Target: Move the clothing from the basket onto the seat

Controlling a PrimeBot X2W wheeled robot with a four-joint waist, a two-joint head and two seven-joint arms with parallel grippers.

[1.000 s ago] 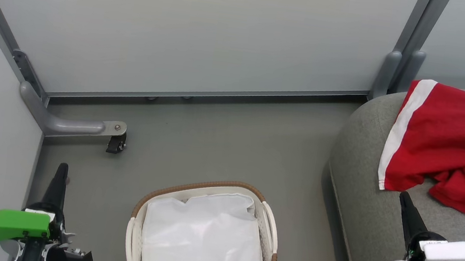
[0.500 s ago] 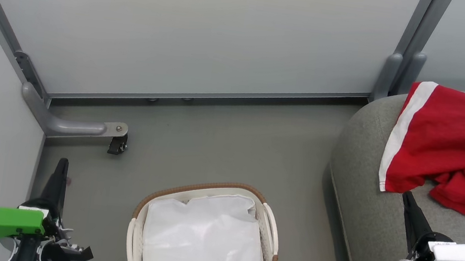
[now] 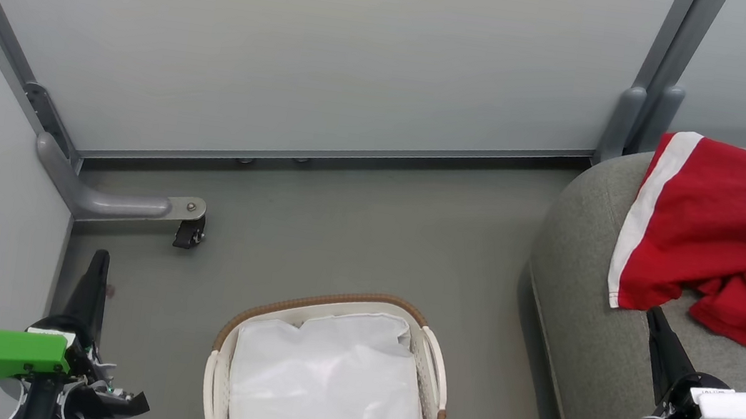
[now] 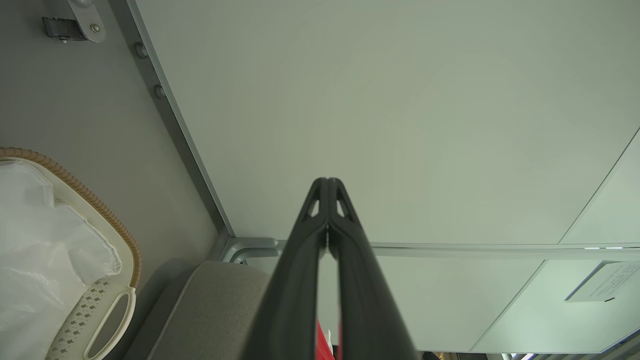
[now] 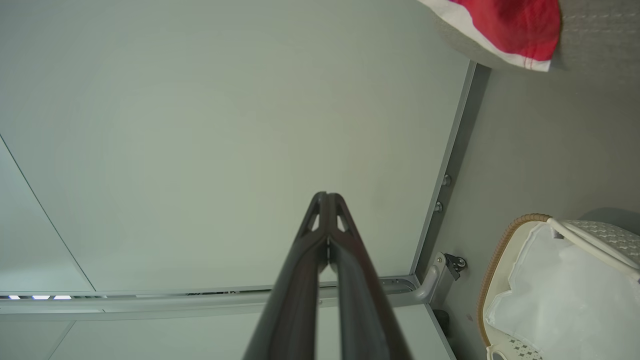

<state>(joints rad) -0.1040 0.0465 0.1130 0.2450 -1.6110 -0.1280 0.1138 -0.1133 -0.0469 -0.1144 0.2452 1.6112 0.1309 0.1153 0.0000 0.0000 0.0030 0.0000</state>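
Panels (image 3: 336,53) of pale grey partition close off the space ahead of me, their metal frame meeting the floor (image 3: 358,215). From the left corner a bracket with a small black caster (image 3: 188,232) juts out, just ahead of my left gripper (image 3: 98,260). Both pairs of my fingers are pressed tip to tip, gripping nothing. My right gripper (image 3: 653,317) points up over the seat (image 3: 578,352), its tip just short of the clothing (image 3: 724,227), which lies crumpled on the seat's rounded end, red with a white band along its left edge. The basket (image 3: 332,299) sits on the floor between my arms, apart from the seat, with the white liner (image 3: 327,391) inside.
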